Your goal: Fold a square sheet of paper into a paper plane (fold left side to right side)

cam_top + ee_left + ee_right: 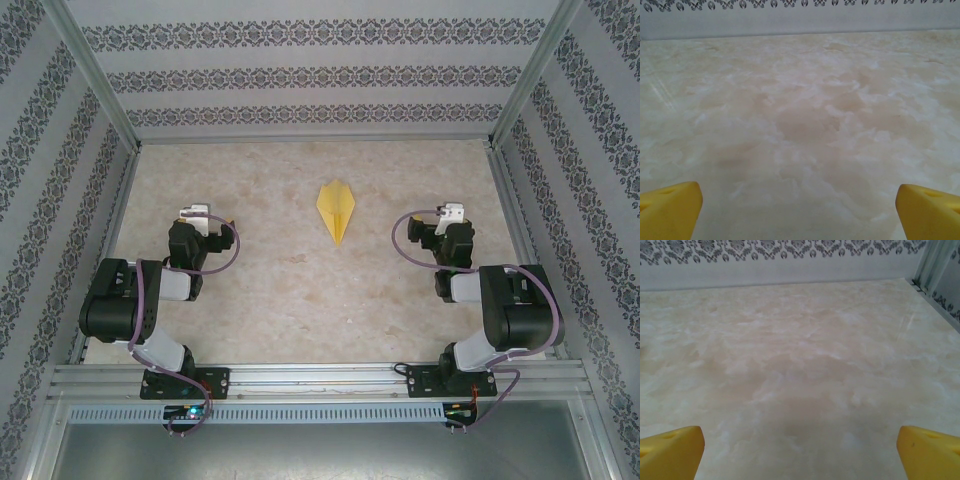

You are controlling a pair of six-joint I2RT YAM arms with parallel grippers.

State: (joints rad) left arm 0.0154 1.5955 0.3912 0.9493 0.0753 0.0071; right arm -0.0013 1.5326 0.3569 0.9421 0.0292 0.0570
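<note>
I am holding my left gripper point(197, 214) and my right gripper point(452, 212) wide apart, gripping nothing. In each wrist view my yellow fingertips point(670, 210) are sitting in the bottom corners with bare tabletop between them. The paper plane point(337, 210) is lying flat in the upper middle of the overhead frame, between my two claws and well apart from both, its narrow point aiming toward the bottom of the frame. It is looking like a finished dart to me, so I am judging that my arms are sitting folded at left and right to leave it untouched in the open. The table point(280, 300) is showing as a pale, cloudy beige marble pattern, flat and faintly glossy. Wallpapered panels point(300, 75) with grey ornamental bands are enclosing it on three sides, and a metal rail point(320, 375) is running along the bottom.
</note>
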